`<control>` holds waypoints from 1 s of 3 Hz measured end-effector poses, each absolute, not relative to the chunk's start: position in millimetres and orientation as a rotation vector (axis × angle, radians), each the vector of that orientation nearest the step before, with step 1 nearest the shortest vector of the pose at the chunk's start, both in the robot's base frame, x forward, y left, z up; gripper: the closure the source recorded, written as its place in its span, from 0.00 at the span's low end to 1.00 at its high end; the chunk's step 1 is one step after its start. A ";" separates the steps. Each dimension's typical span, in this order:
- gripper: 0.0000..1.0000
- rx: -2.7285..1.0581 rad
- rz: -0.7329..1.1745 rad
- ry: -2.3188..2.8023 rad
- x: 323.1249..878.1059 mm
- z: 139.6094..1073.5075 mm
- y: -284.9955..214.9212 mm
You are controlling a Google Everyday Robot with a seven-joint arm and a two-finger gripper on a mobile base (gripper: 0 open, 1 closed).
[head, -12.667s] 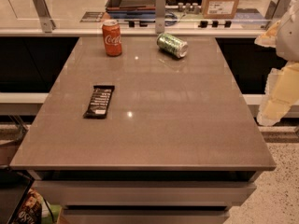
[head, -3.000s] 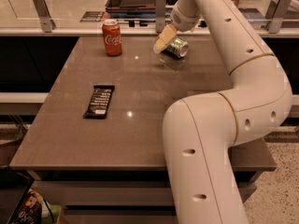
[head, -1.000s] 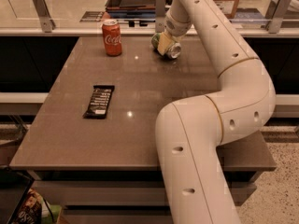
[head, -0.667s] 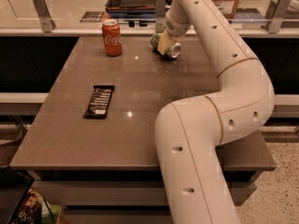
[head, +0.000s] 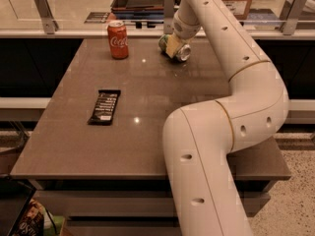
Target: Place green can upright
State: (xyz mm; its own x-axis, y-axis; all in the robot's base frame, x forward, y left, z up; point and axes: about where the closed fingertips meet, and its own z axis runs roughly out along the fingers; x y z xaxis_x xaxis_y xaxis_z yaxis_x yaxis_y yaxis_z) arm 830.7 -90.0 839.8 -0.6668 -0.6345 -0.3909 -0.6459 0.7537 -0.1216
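The tool sits low at the far edge of the surface, against the green can lying on its side. A red can stands upright near it on the left, a clear gap between them. A dark snack bar lies flat at mid-left. The thick arm fills the right side; the middle of the surface lies open.

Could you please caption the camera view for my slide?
Robot tool at the green can, lying on its side near the far edge of the table.
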 end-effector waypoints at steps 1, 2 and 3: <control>1.00 -0.945 0.032 2.526 831.5 851.7 -90.7; 1.00 -0.917 0.026 2.519 830.1 861.9 -93.2; 1.00 -0.857 0.056 2.468 834.4 874.8 -99.3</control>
